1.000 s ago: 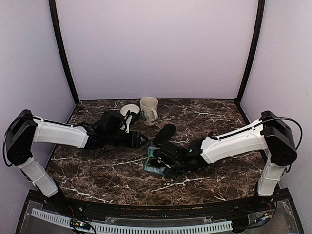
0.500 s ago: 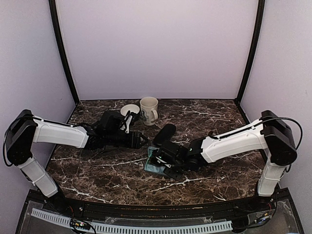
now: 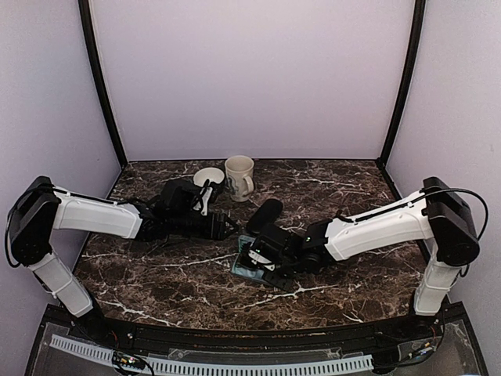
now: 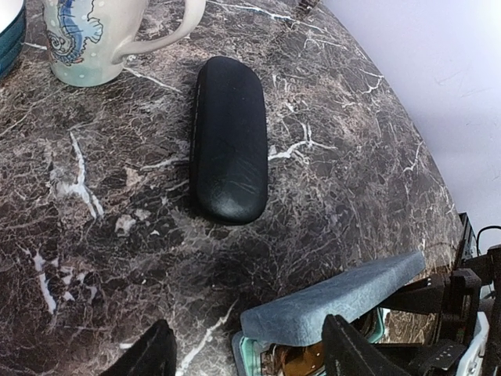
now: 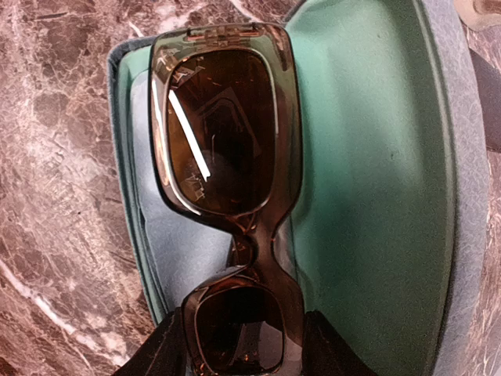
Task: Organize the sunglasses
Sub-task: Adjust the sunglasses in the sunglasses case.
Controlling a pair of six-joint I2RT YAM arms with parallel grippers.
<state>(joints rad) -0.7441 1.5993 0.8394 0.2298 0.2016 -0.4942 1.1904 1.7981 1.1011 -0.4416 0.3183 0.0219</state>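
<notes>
1. Your right fingers point(image 5: 168, 348) straddle one lens of the brown sunglasses point(image 5: 227, 157), which lie inside the open grey-blue case point(image 5: 368, 196). I cannot tell whether they clamp the frame.
2. Seat the pair flat within the case walls before you release.
3. Your left fingers point(image 4: 153, 356) stand open and empty, with the lid point(image 4: 337, 301) just ahead and the black case point(image 4: 228, 141) beyond.
4. No brand or writing can be read; the mug point(image 4: 86, 39) shows only a blue drawing.
</notes>
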